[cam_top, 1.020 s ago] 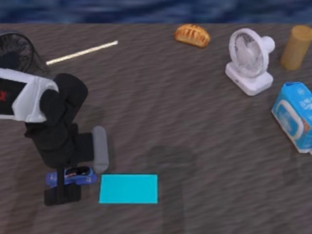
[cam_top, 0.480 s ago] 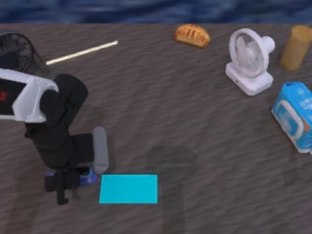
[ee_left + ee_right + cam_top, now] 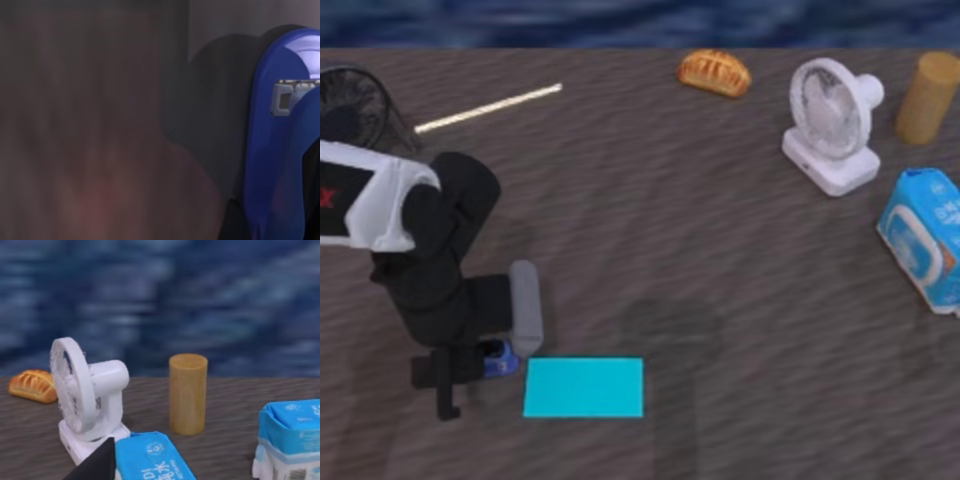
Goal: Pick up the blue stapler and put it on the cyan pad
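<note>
Lower left gripper point(image 3: 448, 372) covers 1 blue stapler point(image 3: 501, 357).

- The left pincer point(image 3: 448, 385) is low at the near left of the desk point(image 3: 720, 270), over the blue stapler point(image 3: 501, 357), of which only 1 end is seen past the black arm.
- The cyan pad point(image 3: 584, 387) lies just beside the stapler, to its right; nothing is seen on it or between the 2.
- The wide middle of the desk is bare.
- Along the far edge a black mesh bin, a pale stick point(image 3: 488, 108) and a bread loaf point(image 3: 715, 72) are set.
- The far right is crowded by a white fan point(image 3: 832, 125), a tan cylinder point(image 3: 927, 97) and a light-blue packet point(image 3: 926, 238).
</note>
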Robot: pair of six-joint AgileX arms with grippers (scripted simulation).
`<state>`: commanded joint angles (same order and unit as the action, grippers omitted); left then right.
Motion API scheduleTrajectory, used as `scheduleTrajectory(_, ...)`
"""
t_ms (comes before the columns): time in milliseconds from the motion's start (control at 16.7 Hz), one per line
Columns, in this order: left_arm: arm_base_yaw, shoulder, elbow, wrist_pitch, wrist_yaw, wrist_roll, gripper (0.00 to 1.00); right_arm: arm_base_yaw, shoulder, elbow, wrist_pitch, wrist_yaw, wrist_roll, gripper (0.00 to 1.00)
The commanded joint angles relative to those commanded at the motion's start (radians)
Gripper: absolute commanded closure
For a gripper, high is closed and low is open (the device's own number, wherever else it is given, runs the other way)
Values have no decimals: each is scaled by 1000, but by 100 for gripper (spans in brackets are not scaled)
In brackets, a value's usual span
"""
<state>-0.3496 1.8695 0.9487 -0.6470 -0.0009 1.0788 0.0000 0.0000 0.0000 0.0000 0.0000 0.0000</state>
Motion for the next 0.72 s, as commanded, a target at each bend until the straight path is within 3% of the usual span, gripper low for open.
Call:
scheduleTrajectory(360,-1,-20,28,-44,3,1,100,0,0,0,0,0,0,0)
scheduleTrajectory(720,12,-131,170,-323,2,-3,100,0,0,0,0,0,0,0)
